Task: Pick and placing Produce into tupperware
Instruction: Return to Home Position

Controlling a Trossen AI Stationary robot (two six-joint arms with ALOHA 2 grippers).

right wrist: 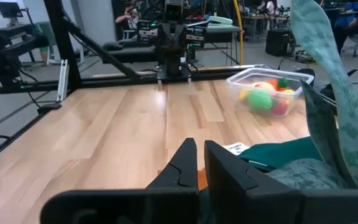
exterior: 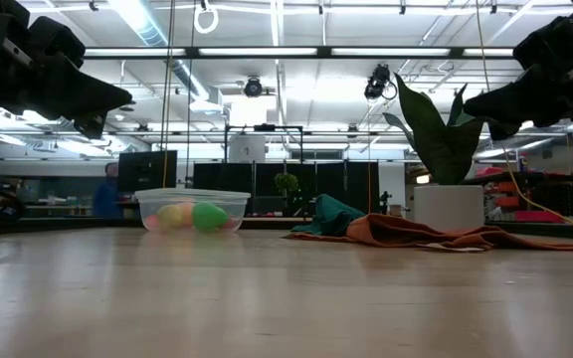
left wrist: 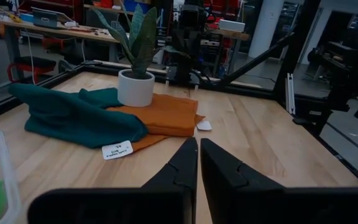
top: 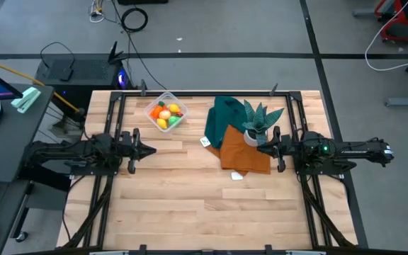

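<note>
The clear tupperware [top: 166,112] sits near the table's far edge, left of centre, on its base. The produce [top: 166,114] lies inside it: yellow, orange, green and red pieces, also seen as produce [right wrist: 266,95] in the right wrist view. My left gripper [top: 149,149] hovers shut above the table's left side, below the tupperware in the high view. My right gripper [top: 263,149] hovers shut at the right, beside the plant pot, over the orange cloth. Neither touches anything.
A spiky potted plant [top: 256,123] in a white pot stands on an orange cloth [top: 243,150], which overlaps a teal cloth [top: 225,117], right of centre. Small white tags [top: 205,142] lie by the cloths. Bare wood fills the near half of the table [top: 190,205].
</note>
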